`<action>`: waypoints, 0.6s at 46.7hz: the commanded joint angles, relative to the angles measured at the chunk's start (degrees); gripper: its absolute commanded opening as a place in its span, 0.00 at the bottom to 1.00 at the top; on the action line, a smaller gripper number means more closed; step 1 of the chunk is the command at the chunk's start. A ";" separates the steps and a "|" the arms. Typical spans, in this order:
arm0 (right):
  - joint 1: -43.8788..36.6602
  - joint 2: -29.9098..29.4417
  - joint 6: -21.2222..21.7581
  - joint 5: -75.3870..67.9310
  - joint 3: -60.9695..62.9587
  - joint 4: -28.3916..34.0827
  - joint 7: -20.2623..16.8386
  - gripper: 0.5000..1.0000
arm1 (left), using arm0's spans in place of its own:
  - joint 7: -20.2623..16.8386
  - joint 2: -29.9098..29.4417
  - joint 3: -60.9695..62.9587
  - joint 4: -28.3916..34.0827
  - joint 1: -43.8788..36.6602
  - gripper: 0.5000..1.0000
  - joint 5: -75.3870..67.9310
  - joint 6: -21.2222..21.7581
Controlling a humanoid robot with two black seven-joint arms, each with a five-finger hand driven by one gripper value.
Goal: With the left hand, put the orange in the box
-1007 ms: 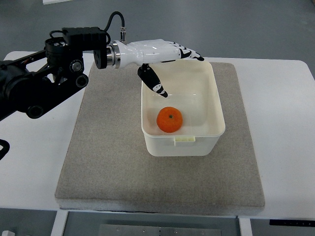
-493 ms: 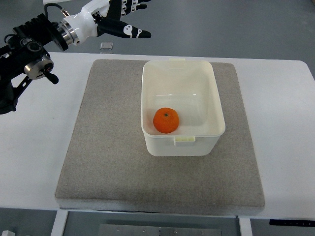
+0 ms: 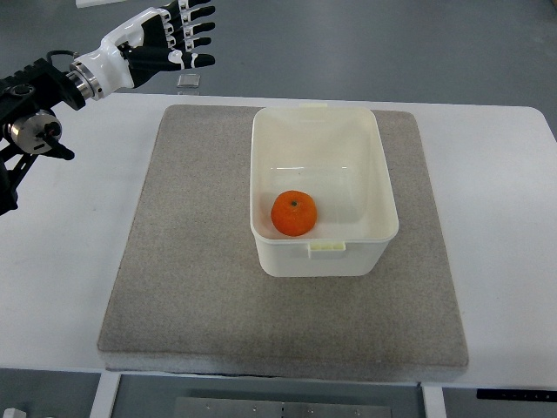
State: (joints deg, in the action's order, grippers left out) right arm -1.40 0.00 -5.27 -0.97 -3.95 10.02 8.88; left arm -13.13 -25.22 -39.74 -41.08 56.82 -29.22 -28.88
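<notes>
So the left hand (image 3: 165, 39), white shell with black finger segments, is up in the far-left corner of the view, well away from the cream rectangular plastic box (image 3: 383, 196). Its fingers (image 3: 196, 28) are spread apart and stretched out roughly straight, pointing toward the right, with the thumb sitting a bit lower than the rest. It holds nothing and touches nothing, just hanging above the grey floor past the far edge of the white table (image 3: 500, 192). The wrist runs back down and to the left into a silver cuff, then into the black arm joints (image 3: 30, 131) that come in from the left edge, well left of the box.

There's 1 small clear square thing (image 3: 188, 80) on the floor just below the hand, too small to make out.

The round orange fruit (image 3: 294, 213) sits inside the box, on its floor, near the front-left part and close to the near wall. The box stands upright on a grey felt-like mat (image 3: 191, 261), toward the mat's far right area, and the mat lies flat on the table.
</notes>
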 commanded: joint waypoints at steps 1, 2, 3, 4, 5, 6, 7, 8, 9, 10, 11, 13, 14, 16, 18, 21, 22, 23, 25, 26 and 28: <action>0.00 0.00 0.00 0.00 0.00 0.00 0.00 0.86 | 2.66 -0.01 -0.16 2.05 -0.04 0.98 4.77 -2.40; 0.00 0.00 0.00 0.00 0.00 0.00 0.00 0.86 | 3.63 -0.09 -0.08 2.67 0.05 0.98 6.44 -3.02; 0.00 0.00 0.00 0.00 0.00 0.00 0.00 0.86 | 4.85 -0.09 -0.07 3.37 -0.04 0.98 8.28 -3.54; 0.00 0.00 0.00 0.00 0.00 0.00 0.00 0.86 | 6.17 -0.09 -0.16 3.99 0.05 0.98 10.22 -4.16; 0.08 0.00 0.00 0.00 0.00 0.00 0.00 0.86 | 8.79 -0.09 -0.16 5.13 0.05 0.98 13.89 -5.04; 0.00 0.00 0.00 0.00 0.00 0.00 0.00 0.86 | 10.13 -0.09 -0.16 5.75 0.05 0.98 15.58 -5.57; 0.00 0.00 0.00 0.00 0.00 0.00 0.00 0.86 | 11.44 -0.18 -0.16 6.27 0.05 0.98 17.25 -6.01; 0.00 0.00 0.00 0.00 0.00 0.00 0.00 0.86 | 12.68 -0.18 -0.25 6.72 0.13 0.98 18.75 -6.12; 0.08 0.00 0.00 0.00 0.00 0.00 0.00 0.86 | 13.73 -0.27 -0.25 7.15 0.13 0.98 20.15 -6.12; 0.00 0.00 0.00 0.00 0.00 0.00 0.00 0.86 | 14.79 -0.36 -0.25 7.59 0.22 0.98 21.65 -6.12; 0.00 0.00 0.00 0.00 0.00 0.00 0.00 0.86 | 15.75 -0.44 -0.25 8.03 0.31 0.98 22.79 -6.12; 0.00 0.00 0.00 0.00 0.00 0.00 0.00 0.86 | 17.16 -0.53 -0.34 8.83 0.40 0.98 25.25 -6.12; 0.00 0.00 0.00 0.00 0.00 0.00 0.00 0.86 | 17.69 -0.62 -0.34 9.26 0.49 0.98 26.40 -6.12; 0.00 0.00 0.00 0.00 0.00 0.00 0.00 0.86 | 18.83 -0.62 -0.34 10.14 0.49 0.98 28.68 -6.12; 0.00 0.00 0.00 0.00 0.00 0.00 0.00 0.86 | 19.80 -0.71 -0.34 10.93 0.49 0.98 30.97 -6.12; 0.08 0.00 0.00 0.00 0.00 0.00 0.00 0.86 | 21.56 -0.71 -0.25 11.73 0.40 0.98 34.31 -6.12; 0.00 0.00 0.00 0.00 0.00 0.00 0.00 0.86 | 22.09 -0.71 -0.25 11.73 0.22 0.98 35.28 -6.12; 0.00 0.00 0.00 0.00 0.00 0.00 0.00 0.86 | 22.53 -0.80 -0.25 11.73 0.14 0.98 36.07 -6.12; 0.00 0.00 0.00 0.00 0.00 0.00 0.00 0.86 | 23.06 -0.88 -0.25 11.73 0.05 0.98 36.69 -6.12; 0.00 0.00 0.00 0.00 0.00 0.00 0.00 0.86 | 23.23 -1.06 -0.25 11.73 0.05 0.98 36.87 -6.12; 0.00 0.00 0.00 0.00 0.00 0.00 0.00 0.86 | 23.23 -1.15 -0.16 11.82 -0.04 0.98 36.87 -6.12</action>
State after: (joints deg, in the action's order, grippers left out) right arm -1.40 0.00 -5.27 -0.97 -3.95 10.02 8.88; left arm 9.85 -26.16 -40.04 -29.35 56.94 7.32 -35.01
